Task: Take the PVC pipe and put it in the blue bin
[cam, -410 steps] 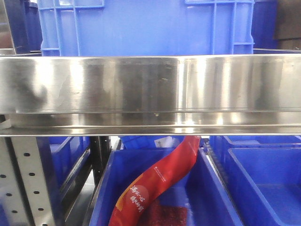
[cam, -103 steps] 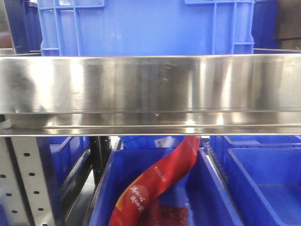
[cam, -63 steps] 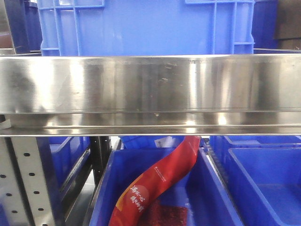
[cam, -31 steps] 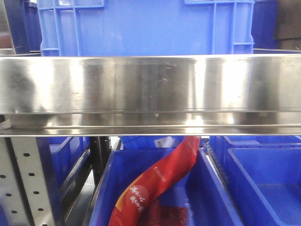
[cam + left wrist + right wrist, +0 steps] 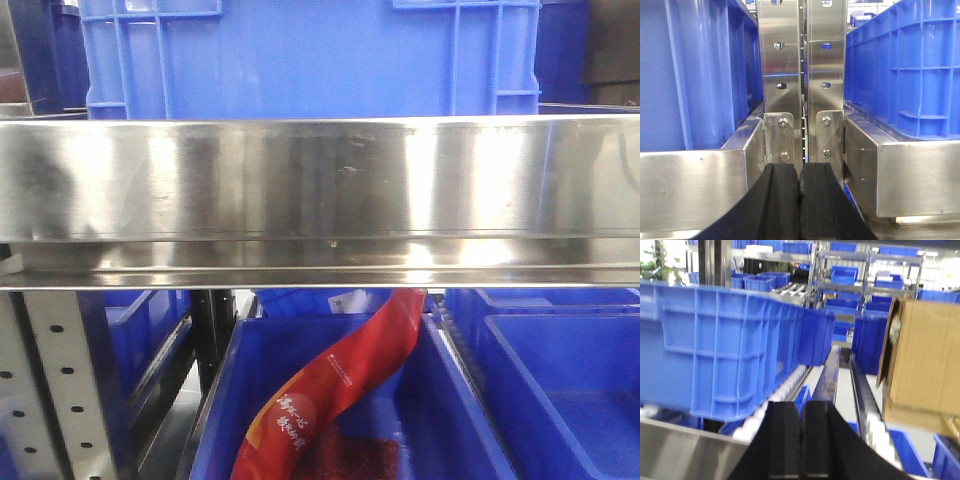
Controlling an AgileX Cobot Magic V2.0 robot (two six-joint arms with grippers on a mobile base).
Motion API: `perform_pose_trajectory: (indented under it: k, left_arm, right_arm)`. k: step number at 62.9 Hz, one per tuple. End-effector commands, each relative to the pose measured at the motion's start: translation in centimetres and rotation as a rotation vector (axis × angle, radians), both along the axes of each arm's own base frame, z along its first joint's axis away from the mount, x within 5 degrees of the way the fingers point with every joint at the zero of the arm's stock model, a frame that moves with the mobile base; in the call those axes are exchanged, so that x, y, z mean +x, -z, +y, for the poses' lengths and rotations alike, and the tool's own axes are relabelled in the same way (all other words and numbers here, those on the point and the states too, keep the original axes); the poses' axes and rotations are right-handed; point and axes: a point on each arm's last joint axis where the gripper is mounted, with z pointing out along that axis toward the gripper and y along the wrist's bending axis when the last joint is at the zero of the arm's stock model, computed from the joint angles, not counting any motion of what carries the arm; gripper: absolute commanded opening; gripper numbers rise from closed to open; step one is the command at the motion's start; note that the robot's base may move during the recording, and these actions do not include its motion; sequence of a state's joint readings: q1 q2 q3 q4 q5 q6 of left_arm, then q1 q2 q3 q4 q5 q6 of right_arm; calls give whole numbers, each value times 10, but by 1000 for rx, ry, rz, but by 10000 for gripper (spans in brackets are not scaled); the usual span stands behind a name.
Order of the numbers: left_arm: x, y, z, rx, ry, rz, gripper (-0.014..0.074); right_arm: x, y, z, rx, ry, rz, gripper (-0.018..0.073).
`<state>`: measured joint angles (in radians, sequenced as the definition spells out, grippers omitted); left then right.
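No PVC pipe shows in any view. A blue bin (image 5: 310,55) stands on the steel shelf rail (image 5: 320,190) right in front of the front camera. Another blue bin (image 5: 340,400) below the shelf holds a red packet (image 5: 340,385). My left gripper (image 5: 800,172) is shut with nothing between its black fingers, facing a steel upright (image 5: 800,75) between two blue bins. My right gripper (image 5: 803,410) is shut and empty too, in front of a blue bin (image 5: 715,355) on a roller lane.
A cardboard box (image 5: 922,370) stands at the right of the right wrist view, above more blue bins. An open blue bin (image 5: 570,390) sits at the lower right under the shelf. A perforated steel post (image 5: 55,380) rises at the lower left.
Only the reflections on the steel rail shift slightly; the bins and the red packet stay where they were.
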<state>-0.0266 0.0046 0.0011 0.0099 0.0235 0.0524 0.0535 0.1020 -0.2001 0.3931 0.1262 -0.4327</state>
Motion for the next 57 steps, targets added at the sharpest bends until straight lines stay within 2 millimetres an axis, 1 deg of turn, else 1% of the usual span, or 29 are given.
perform_pose_trajectory:
  k: [1, 7, 23, 40, 46, 52, 57]
  left_arm:
    - [-1, -2, 0, -3, -4, -24, -111]
    - [-1, -2, 0, -3, -4, -24, -111]
    - [-1, -2, 0, -3, -4, -24, -111]
    - [-1, -2, 0, -3, -4, -24, -111]
    - [-1, -2, 0, -3, -4, -24, -111]
    - [-1, -2, 0, -3, -4, -24, -111]
    - [-1, -2, 0, -3, -4, -24, -111]
  right_arm:
    - [1, 5, -3, 5, 33, -31, -162]
    - [2, 9, -5, 6, 63, -33, -162]
    - [1, 11, -9, 4, 136, -33, -162]
    - [2, 27, -10, 2, 154, -13, -162]
    - [3, 35, -11, 3, 165, -8, -162]
    - [4, 45, -12, -48, 177, -2, -162]
    - [5, 49, -12, -83, 183, -2, -162]
